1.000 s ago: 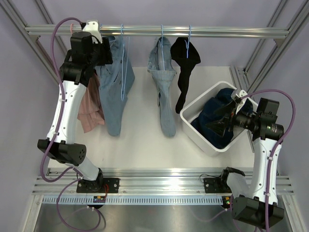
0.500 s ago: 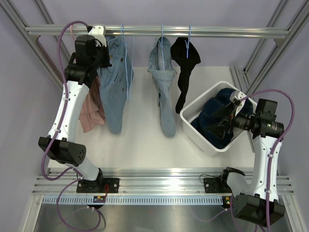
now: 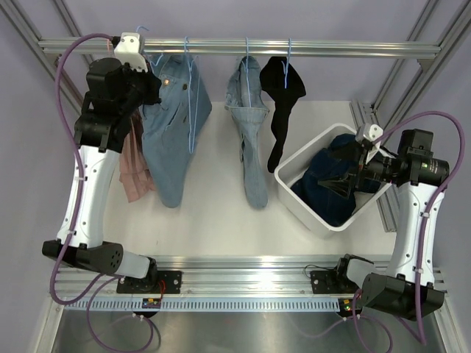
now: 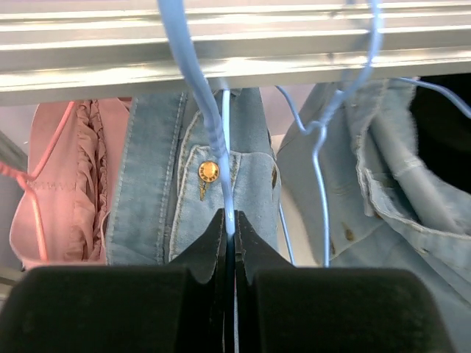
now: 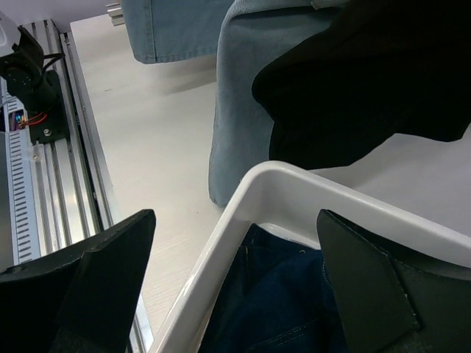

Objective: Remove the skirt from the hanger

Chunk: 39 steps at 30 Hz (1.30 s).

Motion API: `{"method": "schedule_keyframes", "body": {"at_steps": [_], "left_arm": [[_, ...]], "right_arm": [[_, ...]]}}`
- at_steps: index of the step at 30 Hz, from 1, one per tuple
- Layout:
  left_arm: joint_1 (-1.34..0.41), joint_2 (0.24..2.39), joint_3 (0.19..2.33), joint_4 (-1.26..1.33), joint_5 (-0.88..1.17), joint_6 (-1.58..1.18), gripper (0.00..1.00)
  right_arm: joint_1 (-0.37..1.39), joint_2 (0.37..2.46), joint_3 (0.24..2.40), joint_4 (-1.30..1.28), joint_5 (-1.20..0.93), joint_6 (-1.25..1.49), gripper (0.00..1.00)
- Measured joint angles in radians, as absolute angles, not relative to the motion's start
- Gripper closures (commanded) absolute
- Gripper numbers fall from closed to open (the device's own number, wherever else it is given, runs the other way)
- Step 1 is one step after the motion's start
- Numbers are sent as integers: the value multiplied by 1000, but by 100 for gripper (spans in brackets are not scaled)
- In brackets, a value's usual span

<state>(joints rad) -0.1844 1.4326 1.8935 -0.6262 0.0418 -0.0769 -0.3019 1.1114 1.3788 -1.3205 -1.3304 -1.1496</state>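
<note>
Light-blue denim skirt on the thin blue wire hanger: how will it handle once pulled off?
Probably floppy: the light-blue denim skirt drapes in folds below the metal rail. Likely heavyish for cloth, given thick seams. The thin blue wire hanger, pinched in the left gripper, may swing.

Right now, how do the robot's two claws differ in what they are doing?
The left gripper is shut on the wire of a blue hanger; the right gripper is open and holds nothing. The left gripper is raised close to the metal rail; the right gripper sits low over the white bin, which holds dark blue cloth. Both are black and two-fingered.
</note>
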Motion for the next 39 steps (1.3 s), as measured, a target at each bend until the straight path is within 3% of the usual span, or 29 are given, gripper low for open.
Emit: {"method": "schedule_keyframes", "body": {"at_steps": [5, 13, 26, 39], "left_arm": [[-184, 1340, 1797, -629, 68, -89, 100], [-184, 1149, 1558, -646, 96, -111, 100], [-184, 735, 1216, -740, 331, -126, 100], [-240, 624, 1036, -809, 579, -74, 100]], "right_arm": [[-228, 1105, 1394, -1318, -1310, -1029, 1], [61, 1011, 1409, -1052, -1094, -624, 1], [640, 1297, 1600, -831, -568, -219, 1], [762, 1454, 1755, -704, -368, 71, 1]]}}
